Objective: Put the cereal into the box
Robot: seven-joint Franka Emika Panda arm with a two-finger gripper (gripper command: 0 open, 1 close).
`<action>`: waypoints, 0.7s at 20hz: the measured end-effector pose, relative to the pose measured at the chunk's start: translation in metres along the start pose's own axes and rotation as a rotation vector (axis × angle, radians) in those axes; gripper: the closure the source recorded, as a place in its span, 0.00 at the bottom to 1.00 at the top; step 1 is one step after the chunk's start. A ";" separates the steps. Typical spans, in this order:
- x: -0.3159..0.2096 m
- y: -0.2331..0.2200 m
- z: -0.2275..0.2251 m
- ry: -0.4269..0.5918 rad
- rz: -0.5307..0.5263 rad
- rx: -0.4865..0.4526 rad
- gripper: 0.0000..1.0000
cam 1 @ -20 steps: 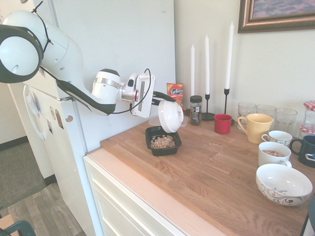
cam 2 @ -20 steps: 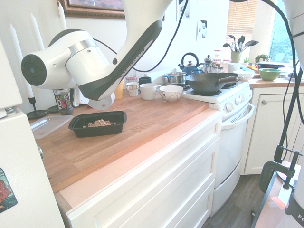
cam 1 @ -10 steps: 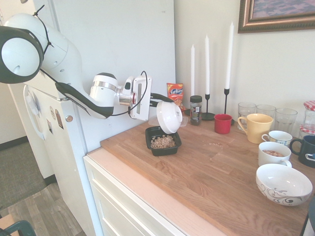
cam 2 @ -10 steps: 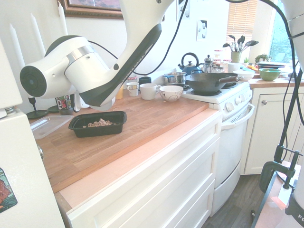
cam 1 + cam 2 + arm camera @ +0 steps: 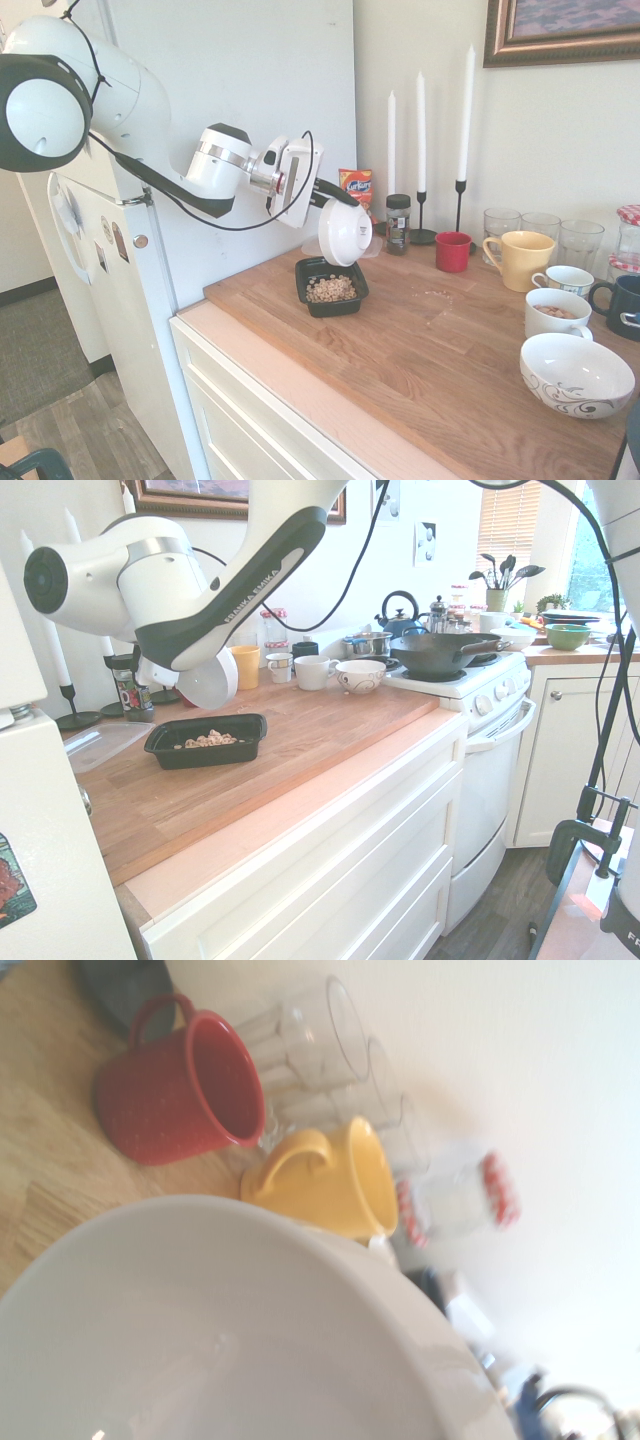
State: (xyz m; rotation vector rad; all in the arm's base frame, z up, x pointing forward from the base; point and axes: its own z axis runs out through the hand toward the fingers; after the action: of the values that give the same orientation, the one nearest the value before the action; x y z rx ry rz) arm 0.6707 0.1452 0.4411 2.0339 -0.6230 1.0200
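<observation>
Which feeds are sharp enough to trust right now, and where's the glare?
First exterior view: sharp; the cereal in the box reads clearly. Second exterior view: window glare washes out the right side. Wrist view: soft, tilted, half-filled by the white bowl; the red mug is blurred.

A red mug (image 5: 452,251) stands beside a yellow mug (image 5: 520,259), below three white candles (image 5: 420,105).

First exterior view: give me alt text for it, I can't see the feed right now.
The gripper holds a white bowl tipped on its side above the black box, which holds the cereal. Mugs, glasses, candles and more bowls stand further along the wooden counter.
</observation>
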 end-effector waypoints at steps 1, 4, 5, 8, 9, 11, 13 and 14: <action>0.010 0.006 0.007 -0.047 0.033 0.003 1.00; 0.038 0.029 0.037 -0.210 0.140 0.032 1.00; 0.048 0.038 0.048 -0.266 0.174 0.049 1.00; 0.073 0.066 0.082 -0.425 0.261 0.123 1.00; 0.078 0.075 0.093 -0.481 0.287 0.150 1.00; 0.086 0.093 0.116 -0.592 0.338 0.207 1.00; 0.091 0.113 0.139 -0.691 0.393 0.266 1.00; 0.094 0.123 0.151 -0.737 0.424 0.299 1.00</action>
State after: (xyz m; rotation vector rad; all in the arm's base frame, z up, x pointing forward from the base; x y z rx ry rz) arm 0.7061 -0.0570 0.5100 2.6188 -1.3963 0.5730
